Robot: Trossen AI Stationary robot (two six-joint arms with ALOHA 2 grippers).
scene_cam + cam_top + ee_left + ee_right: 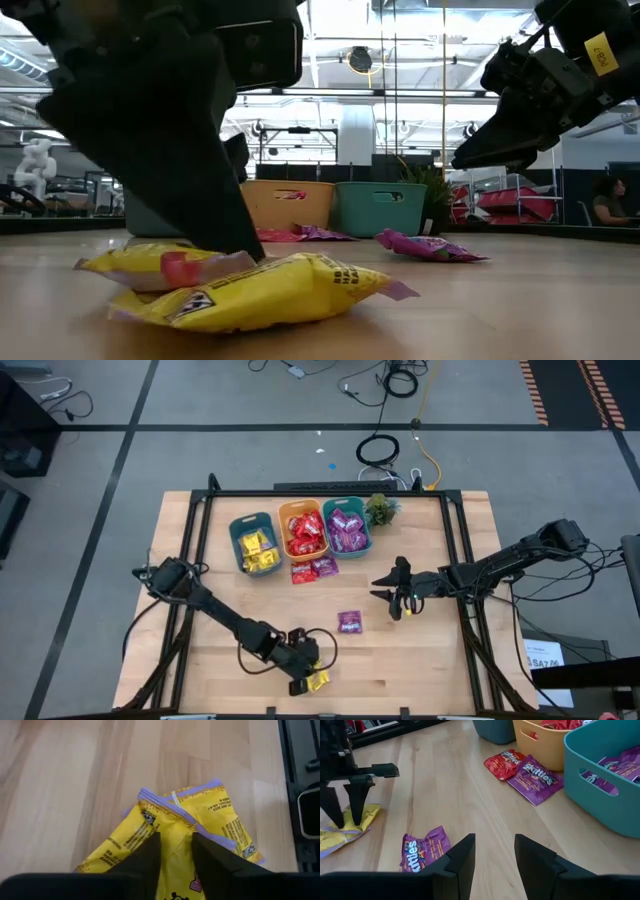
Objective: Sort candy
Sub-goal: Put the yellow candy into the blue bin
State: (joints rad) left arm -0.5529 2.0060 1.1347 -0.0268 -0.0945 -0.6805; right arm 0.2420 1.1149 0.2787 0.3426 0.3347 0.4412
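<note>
Wooden tabletop point(430, 660) carries three bins point(300, 532) at the far side, a plant point(380, 510) beside them. Red and purple candy packets point(313, 570) lie before the bins, one purple packet point(349, 622) mid-table. Left fingers point(175, 855) straddle crinkled yellow packets point(200, 820) near the front edge, not visibly pinching. Right fingers point(492, 857) hover spread, empty, arm stretched over the tabletop.

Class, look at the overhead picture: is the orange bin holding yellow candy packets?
No. The orange bin holds red packets; the yellow packets lie in the teal bin beside it.
</note>
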